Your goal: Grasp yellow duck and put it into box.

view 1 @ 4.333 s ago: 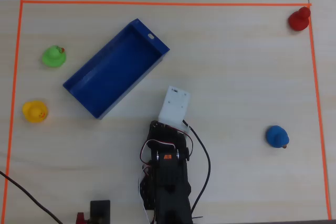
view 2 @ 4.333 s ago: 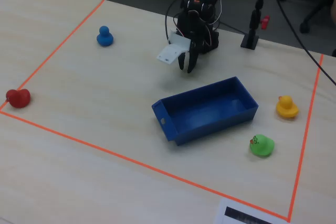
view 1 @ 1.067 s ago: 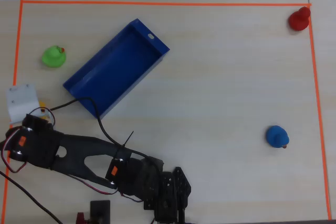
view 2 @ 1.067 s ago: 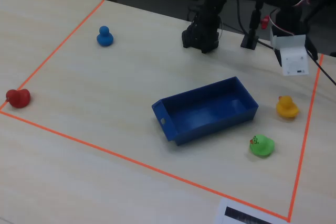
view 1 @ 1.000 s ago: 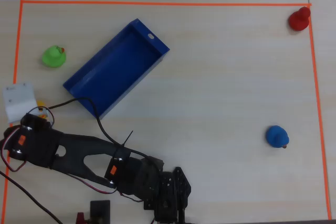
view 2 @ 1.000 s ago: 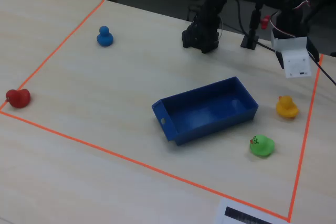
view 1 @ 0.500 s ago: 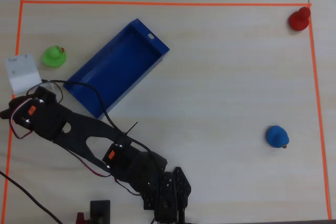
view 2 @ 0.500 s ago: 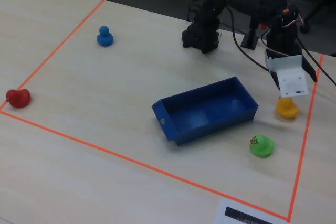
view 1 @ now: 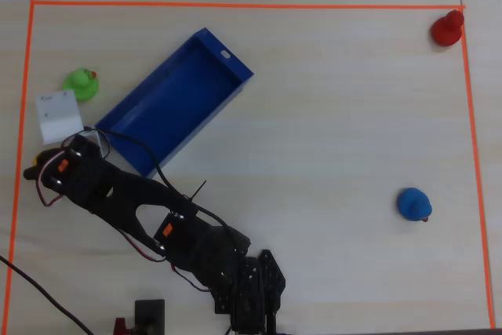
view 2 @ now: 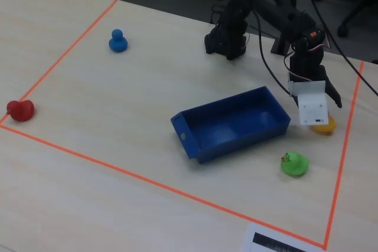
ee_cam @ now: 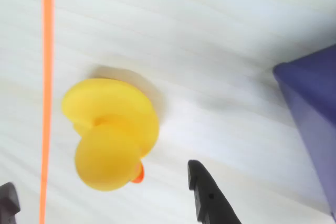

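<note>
The yellow duck (ee_cam: 110,135) with its orange beak sits on the table beside the orange tape line (ee_cam: 46,77). My gripper (ee_cam: 102,177) is open, with one black fingertip (ee_cam: 206,192) to the duck's right and the other at the lower left edge, both clear of the duck's head. In the overhead view only a sliver of the duck (view 1: 32,169) shows beyond the arm. In the fixed view the duck (view 2: 325,126) peeks out under the white wrist block (view 2: 312,105). The blue box (view 1: 172,103) lies empty close by; it also shows in the fixed view (view 2: 236,125) and its corner in the wrist view (ee_cam: 315,124).
A green duck (view 1: 81,82) sits next to the box's left side. A blue duck (view 1: 413,204) and a red duck (view 1: 447,29) stand far right. The orange tape border (view 1: 23,115) runs just beside the yellow duck.
</note>
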`<act>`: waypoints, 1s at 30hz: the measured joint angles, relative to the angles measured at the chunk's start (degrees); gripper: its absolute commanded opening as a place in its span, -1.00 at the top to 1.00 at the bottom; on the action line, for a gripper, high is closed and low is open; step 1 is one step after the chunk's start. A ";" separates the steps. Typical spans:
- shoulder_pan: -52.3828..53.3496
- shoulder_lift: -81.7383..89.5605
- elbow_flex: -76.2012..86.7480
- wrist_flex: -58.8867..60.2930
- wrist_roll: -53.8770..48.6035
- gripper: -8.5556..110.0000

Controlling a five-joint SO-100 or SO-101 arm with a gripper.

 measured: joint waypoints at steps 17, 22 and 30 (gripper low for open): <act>-0.97 0.26 6.68 -7.91 6.24 0.25; -1.49 0.26 6.77 -9.67 7.47 0.55; -2.55 0.88 8.70 -11.78 8.96 0.86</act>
